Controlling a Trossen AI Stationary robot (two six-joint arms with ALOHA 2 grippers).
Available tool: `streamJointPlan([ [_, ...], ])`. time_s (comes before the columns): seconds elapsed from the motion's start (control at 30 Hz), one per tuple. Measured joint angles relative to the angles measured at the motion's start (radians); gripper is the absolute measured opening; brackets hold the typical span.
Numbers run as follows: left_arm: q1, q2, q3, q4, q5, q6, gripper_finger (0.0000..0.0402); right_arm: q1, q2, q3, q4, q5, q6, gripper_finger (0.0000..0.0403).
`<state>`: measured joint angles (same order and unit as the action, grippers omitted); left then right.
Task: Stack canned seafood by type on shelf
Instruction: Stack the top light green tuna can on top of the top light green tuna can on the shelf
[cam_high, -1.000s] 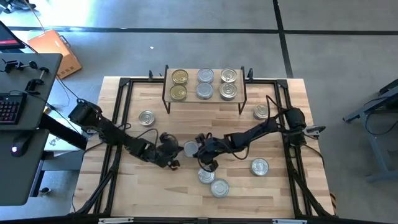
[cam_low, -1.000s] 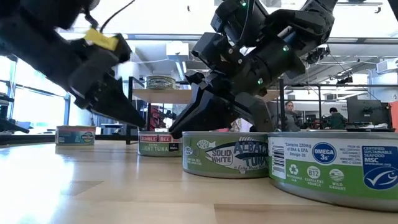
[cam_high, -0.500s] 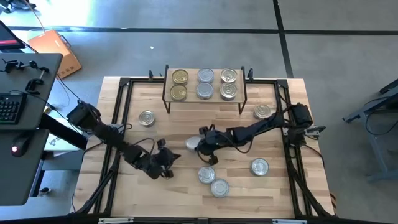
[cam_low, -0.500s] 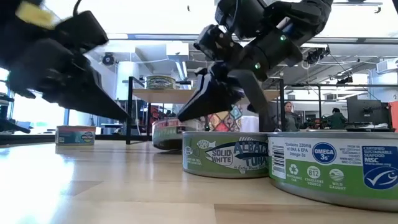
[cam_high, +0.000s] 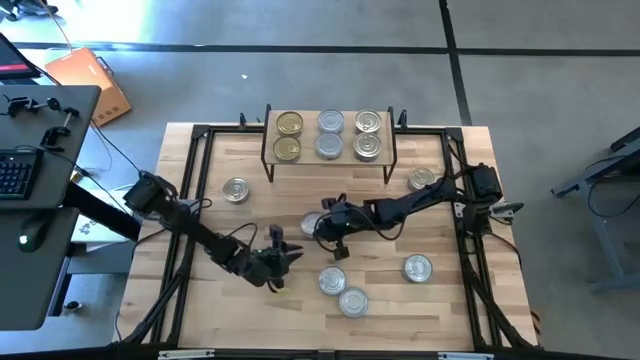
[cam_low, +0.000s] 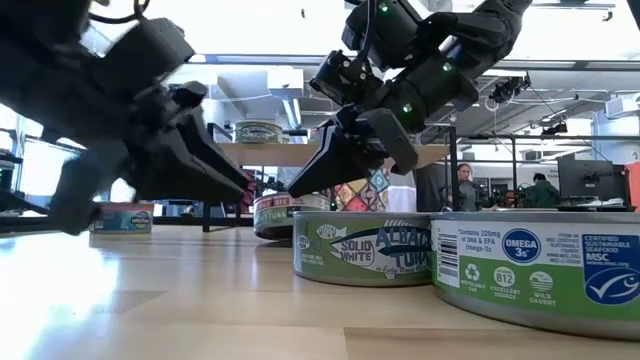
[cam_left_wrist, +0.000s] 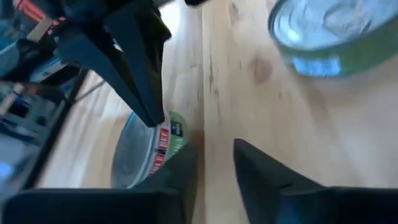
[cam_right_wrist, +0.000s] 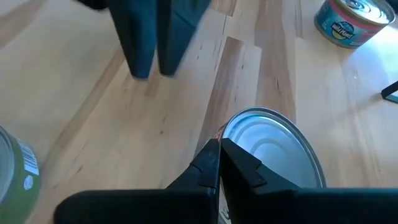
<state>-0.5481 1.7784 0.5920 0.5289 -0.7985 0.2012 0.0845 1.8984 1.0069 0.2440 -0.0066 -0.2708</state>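
Right, my right gripper (cam_high: 318, 228) sits near the middle of the table (cam_high: 230, 310), its fingers pinched on the rim of a silver tin (cam_high: 311, 223). In the low view that tin (cam_low: 277, 213) hangs tilted just off the wood, and the right wrist view shows its lid (cam_right_wrist: 273, 152) right at the closed fingertips. My left gripper (cam_high: 290, 254) is at about eight o'clock from it, near but apart. In the left wrist view its fingers (cam_left_wrist: 267, 177) stand a narrow gap apart with nothing between them.

At twelve o'clock the shelf (cam_high: 328, 160) carries six tins in three columns: a gold-lidded pair (cam_high: 289, 136) on the left, a plain silver pair (cam_high: 330, 134) in the middle, a ring-pull pair (cam_high: 367, 134) on the right.

Loose tins on the table: one (cam_high: 236, 190) at ten o'clock from the held tin, one (cam_high: 421, 180) at two o'clock by the right arm, one (cam_high: 417, 268) at four o'clock. Two more (cam_high: 342, 292) lie touching at about five o'clock, nearest the low camera, green-labelled tuna.
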Motion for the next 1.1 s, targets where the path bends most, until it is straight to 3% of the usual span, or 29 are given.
streamJointPlan([
  [0.2, 0.044, 0.086, 0.048, 0.021, -0.006, 0.235, 0.0183, 0.000, 0.000, 0.001, 0.001, -0.017, 0.010, 0.0000],
  [0.37, 0.066, 0.120, 0.093, 0.012, -0.106, 0.284, 0.0226, 0.000, -0.001, 0.001, 0.007, -0.040, 0.046, 0.0000],
  [0.67, 0.083, 0.129, 0.109, -0.078, -0.128, 0.255, 0.0234, 0.000, -0.002, 0.002, 0.004, -0.057, 0.068, 0.0000],
  [1.1, 0.096, 0.147, 0.109, -0.084, -0.123, 0.217, 0.0234, 0.000, -0.016, 0.002, 0.010, -0.056, 0.142, 0.0000],
])
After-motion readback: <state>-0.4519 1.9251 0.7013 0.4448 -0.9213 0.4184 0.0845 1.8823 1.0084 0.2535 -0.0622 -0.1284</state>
